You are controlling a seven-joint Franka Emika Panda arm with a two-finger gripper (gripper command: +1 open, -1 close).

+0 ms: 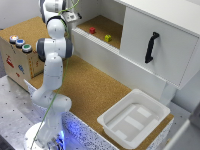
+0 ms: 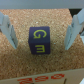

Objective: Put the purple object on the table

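Note:
In the wrist view a purple cube (image 2: 41,41) with yellow letters sits on a cork surface. My gripper (image 2: 41,46) is open, with one pale blue finger (image 2: 11,31) on each side of the cube and a gap between each finger and the cube. In the exterior view the gripper (image 1: 73,16) is at the far back, near the left end of the white cabinet's shelf, and the cube is hidden there. The large cork table (image 1: 85,85) runs across the middle of that view.
A white cabinet (image 1: 155,45) with a black handle (image 1: 150,47) stands at the back, with a red cube (image 1: 92,30) and a yellow cube (image 1: 108,38) on its shelf. A cork-topped button box (image 1: 17,55) stands at the exterior view's left. A white tray (image 1: 134,117) lies at the table's right end.

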